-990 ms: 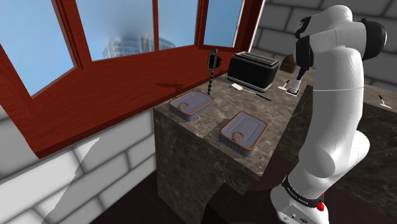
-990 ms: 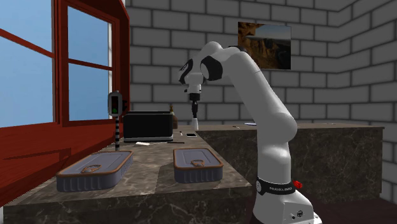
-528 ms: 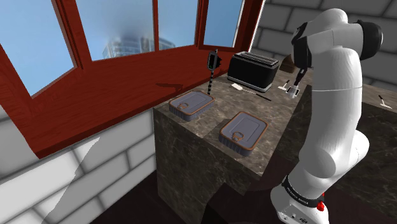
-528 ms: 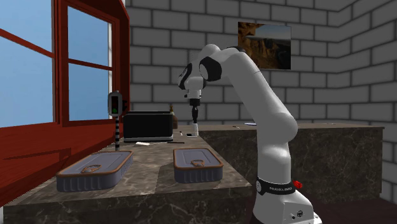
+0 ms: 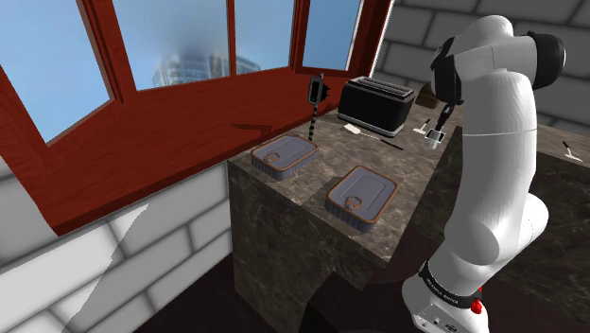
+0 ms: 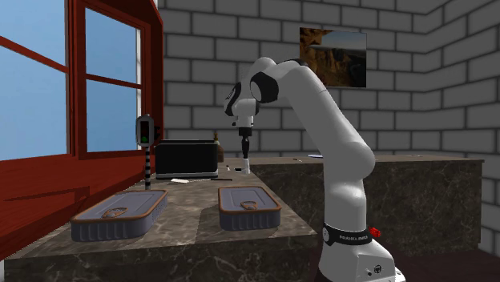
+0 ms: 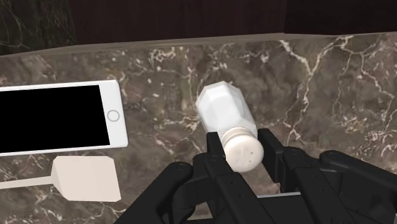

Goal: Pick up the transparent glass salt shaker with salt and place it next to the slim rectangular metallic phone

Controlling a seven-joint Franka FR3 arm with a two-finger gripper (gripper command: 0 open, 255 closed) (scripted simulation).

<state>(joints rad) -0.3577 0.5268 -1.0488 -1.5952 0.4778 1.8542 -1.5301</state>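
The salt shaker (image 7: 224, 113), a clear faceted jar of white salt with a white cap, is clasped at its cap by my gripper (image 7: 243, 149), which is shut on it. It hangs low over the dark marble counter (image 7: 331, 83). The slim white phone with a black screen (image 7: 57, 118) lies flat a short way beside the shaker. In the shoulder view my gripper (image 5: 438, 130) points down at the far end of the counter, with the shaker (image 5: 436, 140) below it. The second exterior view has the gripper (image 6: 245, 154) just right of the toaster.
A white flat utensil (image 7: 83, 178) lies beside the phone. A black toaster (image 5: 376, 104), a black striped post (image 5: 316, 95) and two grey tins (image 5: 286, 154) (image 5: 360, 194) stand on the counter. A red window frame (image 5: 189, 132) borders it.
My gripper has come down a little toward the counter with the salt shaker in it. Nothing else has moved.
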